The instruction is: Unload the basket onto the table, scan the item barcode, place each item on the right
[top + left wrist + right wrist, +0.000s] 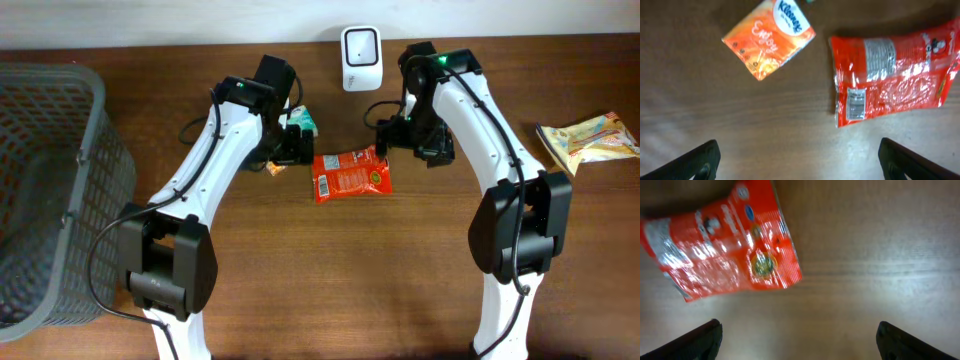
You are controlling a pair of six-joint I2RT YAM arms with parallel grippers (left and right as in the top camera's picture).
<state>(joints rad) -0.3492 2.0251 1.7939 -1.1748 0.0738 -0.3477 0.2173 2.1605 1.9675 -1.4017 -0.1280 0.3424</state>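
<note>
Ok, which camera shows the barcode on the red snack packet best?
The left wrist view: the barcode on the red packet sits close and faces the camera. Overhead, it is only a pale patch. The right wrist view shows the packet's other end, with no barcode visible.

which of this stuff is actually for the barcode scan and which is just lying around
For the job:
- red snack packet, lying flat with its barcode facing up
- white scanner at the far edge of the table

Probably just lying about:
- orange tissue pack
- yellow packet at the right edge
- grey basket on the left
</note>
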